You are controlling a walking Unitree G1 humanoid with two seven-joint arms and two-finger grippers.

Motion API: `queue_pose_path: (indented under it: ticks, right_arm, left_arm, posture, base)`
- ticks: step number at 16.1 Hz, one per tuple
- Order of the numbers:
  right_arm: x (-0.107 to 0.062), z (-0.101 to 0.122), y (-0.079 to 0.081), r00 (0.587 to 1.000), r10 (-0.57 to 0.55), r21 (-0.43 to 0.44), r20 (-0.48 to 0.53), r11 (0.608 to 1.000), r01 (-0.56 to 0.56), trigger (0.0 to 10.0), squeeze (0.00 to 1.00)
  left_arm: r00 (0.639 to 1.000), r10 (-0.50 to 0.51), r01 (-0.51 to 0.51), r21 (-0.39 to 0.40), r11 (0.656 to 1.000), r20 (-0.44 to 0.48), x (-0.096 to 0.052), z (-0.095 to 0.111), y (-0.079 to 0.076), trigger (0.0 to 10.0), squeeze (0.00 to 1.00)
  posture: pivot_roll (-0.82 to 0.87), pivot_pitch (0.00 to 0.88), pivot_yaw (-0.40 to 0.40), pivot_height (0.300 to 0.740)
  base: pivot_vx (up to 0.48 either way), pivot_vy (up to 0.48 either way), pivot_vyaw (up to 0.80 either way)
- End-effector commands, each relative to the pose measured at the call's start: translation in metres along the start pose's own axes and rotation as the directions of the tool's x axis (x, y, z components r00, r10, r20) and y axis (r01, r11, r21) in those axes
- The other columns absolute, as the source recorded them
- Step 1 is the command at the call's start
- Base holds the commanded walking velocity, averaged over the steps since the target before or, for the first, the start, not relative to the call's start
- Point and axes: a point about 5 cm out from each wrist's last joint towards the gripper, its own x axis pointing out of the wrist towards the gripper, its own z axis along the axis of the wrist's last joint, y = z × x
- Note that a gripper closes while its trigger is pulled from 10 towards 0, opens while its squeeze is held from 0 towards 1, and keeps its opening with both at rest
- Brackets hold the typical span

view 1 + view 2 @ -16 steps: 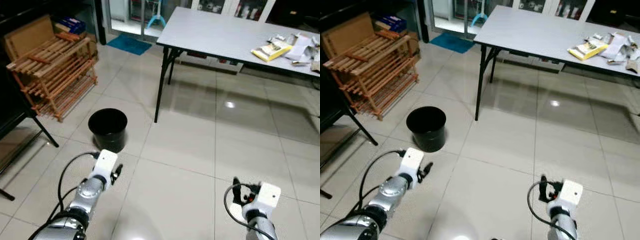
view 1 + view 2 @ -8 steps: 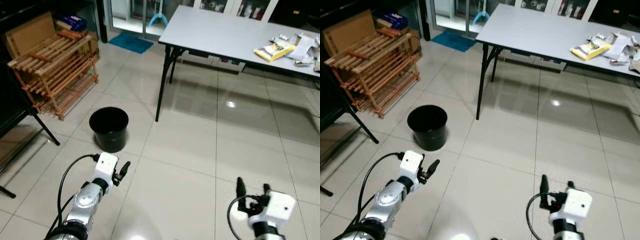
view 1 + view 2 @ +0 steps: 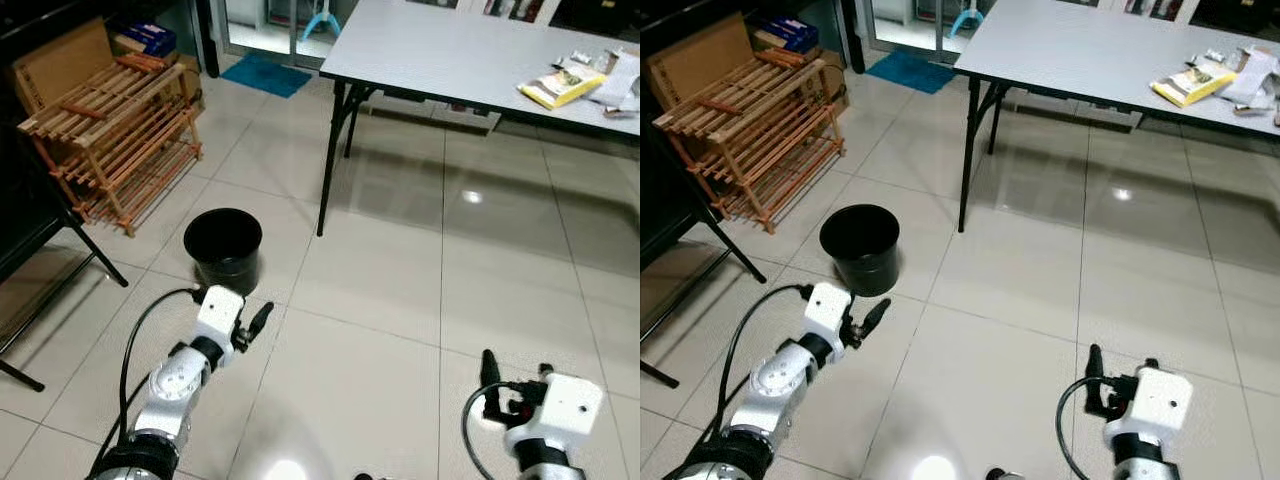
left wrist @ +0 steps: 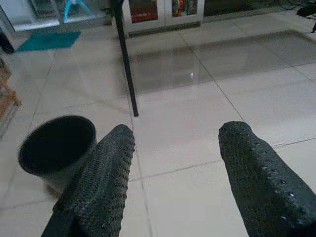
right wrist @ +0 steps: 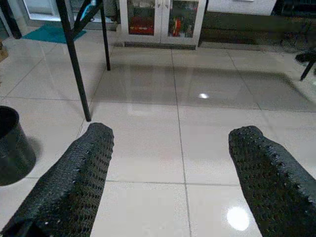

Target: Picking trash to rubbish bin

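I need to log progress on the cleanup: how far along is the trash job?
Nothing looks done: the black rubbish bin on the floor looks empty. Nothing is in hand either, as the left gripper and right gripper are both open and empty. Left to do: the wrappers and papers on the grey table need picking up.

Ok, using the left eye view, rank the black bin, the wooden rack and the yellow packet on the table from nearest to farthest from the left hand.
1. Black bin, on the floor just ahead of the left hand.
2. Wooden rack, farther off to the left.
3. Yellow packet, far right on the table.
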Motion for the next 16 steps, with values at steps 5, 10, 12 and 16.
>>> queue_pose_path:
  ticks: [5, 10, 12, 16]
  right_arm:
    - [0.008, 0.012, 0.005, 1.0, 0.004, -0.038, 0.019, 0.999, -0.003, 10.0, 0.0]
    - [0.023, 0.018, 0.008, 1.0, 0.026, -0.058, 0.017, 0.998, -0.025, 10.0, 0.0]
    - [0.029, 0.022, -0.002, 1.0, 0.013, -0.043, 0.019, 0.999, -0.012, 10.0, 0.0]
    - [0.039, 0.011, 0.021, 0.999, 0.05, -0.021, 0.001, 0.999, -0.05, 10.0, 0.0]
  left_arm:
    - [0.997, 0.038, -0.039, -0.002, 0.999, -0.061, -0.008, -0.007, 0.007, 10.0, 0.0]
    - [0.998, 0.051, -0.052, 0.022, 0.998, 0.023, -0.02, 0.032, 0.001, 10.0, 0.0]
    - [0.997, 0.05, -0.053, 0.049, 0.997, 0.064, -0.038, 0.036, -0.01, 10.0, 0.0]
    - [0.983, 0.132, -0.14, 0.059, 0.988, 0.125, -0.052, 0.042, -0.006, 10.0, 0.0]
  posture:
    - [0.21, 0.074, -0.06, 0.74]
    - [0.29, 0.123, -0.128, 0.74]
    - [0.32, 0.12, -0.126, 0.74]
    - [0.35, 0.123, -0.14, 0.74]
  base:
    - [0.0, 0.0, 0.0]
    - [0.0, 0.0, 0.0]
    - [0.0, 0.0, 0.0]
    - [0.0, 0.0, 0.0]
